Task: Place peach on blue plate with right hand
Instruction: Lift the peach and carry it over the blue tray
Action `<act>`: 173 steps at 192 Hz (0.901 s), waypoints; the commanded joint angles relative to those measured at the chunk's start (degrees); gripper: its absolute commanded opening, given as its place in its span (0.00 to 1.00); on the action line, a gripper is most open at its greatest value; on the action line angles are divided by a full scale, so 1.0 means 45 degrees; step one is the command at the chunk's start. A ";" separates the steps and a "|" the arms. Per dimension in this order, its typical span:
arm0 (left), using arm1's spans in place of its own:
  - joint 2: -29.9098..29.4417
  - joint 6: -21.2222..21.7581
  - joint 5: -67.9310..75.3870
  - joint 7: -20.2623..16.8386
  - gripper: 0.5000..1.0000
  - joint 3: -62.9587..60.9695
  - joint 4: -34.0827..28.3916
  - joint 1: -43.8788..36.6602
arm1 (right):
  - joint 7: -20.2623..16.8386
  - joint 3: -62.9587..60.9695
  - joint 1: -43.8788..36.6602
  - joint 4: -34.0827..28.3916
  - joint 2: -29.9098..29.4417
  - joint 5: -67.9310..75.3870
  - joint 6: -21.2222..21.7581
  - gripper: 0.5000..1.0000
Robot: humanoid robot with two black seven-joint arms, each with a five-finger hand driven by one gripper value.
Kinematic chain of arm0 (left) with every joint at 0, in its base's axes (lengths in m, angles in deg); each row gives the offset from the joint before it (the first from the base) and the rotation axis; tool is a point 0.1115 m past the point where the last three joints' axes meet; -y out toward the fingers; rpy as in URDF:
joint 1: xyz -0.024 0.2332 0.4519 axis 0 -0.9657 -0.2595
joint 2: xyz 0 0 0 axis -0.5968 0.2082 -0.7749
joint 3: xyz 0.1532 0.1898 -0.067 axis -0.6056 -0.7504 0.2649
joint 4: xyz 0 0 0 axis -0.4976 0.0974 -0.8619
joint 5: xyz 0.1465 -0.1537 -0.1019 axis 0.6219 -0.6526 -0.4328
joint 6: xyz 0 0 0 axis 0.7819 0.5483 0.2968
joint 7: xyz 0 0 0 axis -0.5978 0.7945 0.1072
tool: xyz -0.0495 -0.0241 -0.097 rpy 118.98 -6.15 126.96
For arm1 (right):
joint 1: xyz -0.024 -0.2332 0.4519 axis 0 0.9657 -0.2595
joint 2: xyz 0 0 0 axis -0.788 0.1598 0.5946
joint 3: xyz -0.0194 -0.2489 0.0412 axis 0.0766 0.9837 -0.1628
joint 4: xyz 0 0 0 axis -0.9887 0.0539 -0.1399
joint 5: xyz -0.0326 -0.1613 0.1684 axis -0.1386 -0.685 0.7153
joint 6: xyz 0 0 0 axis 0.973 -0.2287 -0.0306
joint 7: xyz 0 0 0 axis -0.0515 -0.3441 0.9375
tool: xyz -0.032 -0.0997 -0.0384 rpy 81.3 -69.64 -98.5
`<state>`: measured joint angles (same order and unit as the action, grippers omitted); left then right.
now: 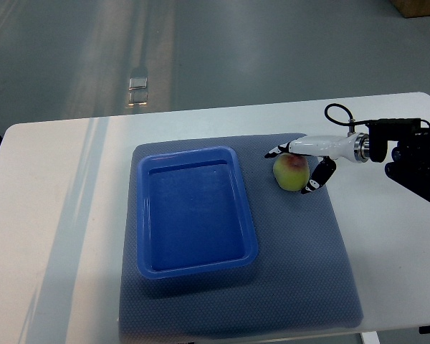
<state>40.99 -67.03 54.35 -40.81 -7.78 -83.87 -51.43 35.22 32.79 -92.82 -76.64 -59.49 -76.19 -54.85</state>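
Resting on a grey mat (pixel 301 244) beside the rectangular blue plastic plate (pixel 196 212), a yellow-green, red-blushed peach (pixel 290 173) is cupped between the right hand's (pixel 299 168) curled fingers, its far side hidden.

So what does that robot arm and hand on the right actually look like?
The right hand has slim glossy white fingers ending in black tips, with black segments on the lower finger. A shiny silver metal ring joins it to a boxy matte black forearm. A thin black cable loops above the wrist. No left arm shows.

A lab or test room: bare grey floor (pixel 222 50) at twelve o'clock (polished, reflective), plain white table (pixel 50 215).
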 commanded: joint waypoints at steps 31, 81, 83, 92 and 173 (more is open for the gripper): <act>0.0000 0.0001 0.0000 0.0000 1.00 0.0001 0.0026 0.0001 | -0.0117 0.0008 0.0015 0.0144 -0.0036 -0.0004 -0.0052 0.31; 0.0000 0.0001 0.0000 0.0000 1.00 0.0001 0.0026 0.0001 | -0.0254 -0.0110 -0.0707 0.0106 -0.0133 0.0230 -0.0033 0.21; 0.0000 0.0001 0.0000 0.0000 1.00 0.0001 0.0026 0.0001 | -0.0254 -0.0110 -0.0708 0.0105 -0.0133 0.0230 -0.0033 0.21; 0.0000 0.0001 0.0000 0.0000 1.00 0.0001 0.0026 0.0001 | -0.0254 -0.0110 -0.0767 0.0125 -0.0153 0.0250 -0.0013 0.21; 0.0000 0.0059 -0.0019 0.0000 1.00 0.0020 -0.0052 -0.0019 | -0.0352 -0.0032 -0.1743 0.0612 -0.3433 0.0895 0.0124 0.28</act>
<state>40.99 -66.98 54.33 -40.81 -7.68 -84.09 -51.49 33.63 32.21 -100.31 -75.54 -70.94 -73.01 -54.38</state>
